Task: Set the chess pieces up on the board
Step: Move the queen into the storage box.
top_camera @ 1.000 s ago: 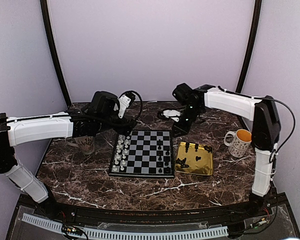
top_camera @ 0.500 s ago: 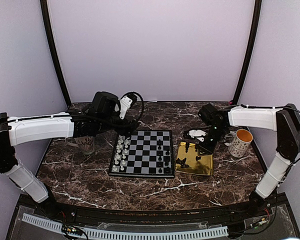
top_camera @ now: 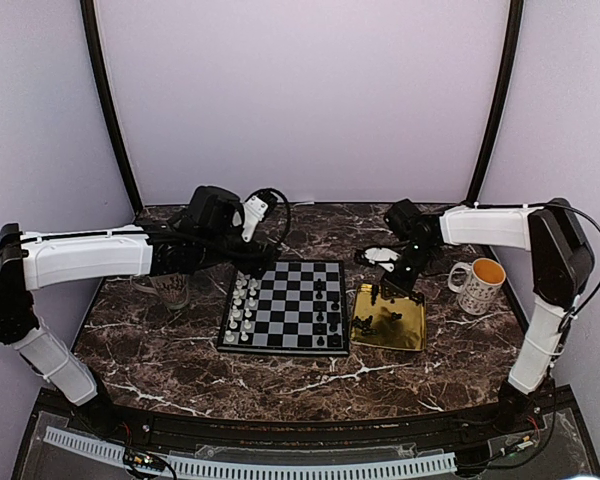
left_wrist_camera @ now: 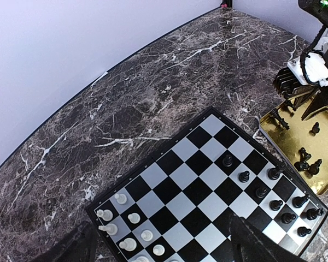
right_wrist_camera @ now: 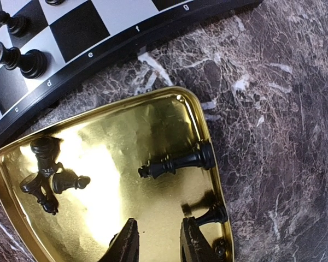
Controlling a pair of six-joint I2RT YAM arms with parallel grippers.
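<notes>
The board (top_camera: pixel 290 300) lies mid-table, with pale chess pieces (top_camera: pixel 242 305) along its left side and black chess pieces (top_camera: pixel 330 315) along its right. More black pieces (right_wrist_camera: pixel 175 161) lie loose in the gold tray (top_camera: pixel 405 325): a tall one on its side, a small one (right_wrist_camera: pixel 210 215) by the rim and a cluster (right_wrist_camera: pixel 44 174) at the other end. My right gripper (right_wrist_camera: pixel 158 245) hangs low over the tray's far end, open a narrow way, nothing between its fingers. My left gripper (left_wrist_camera: pixel 164 251) hovers wide open above the board's far left corner (top_camera: pixel 258 262), empty.
A white mug (top_camera: pixel 477 285) with an orange inside stands right of the tray. A patterned glass (top_camera: pixel 170 287) stands left of the board, under my left arm. Dark marble table, pale walls close behind and at both sides.
My right arm swung from the board's far right corner out to the right, then came back over the tray's far end; its jaws parted slightly. The left arm barely moved.
</notes>
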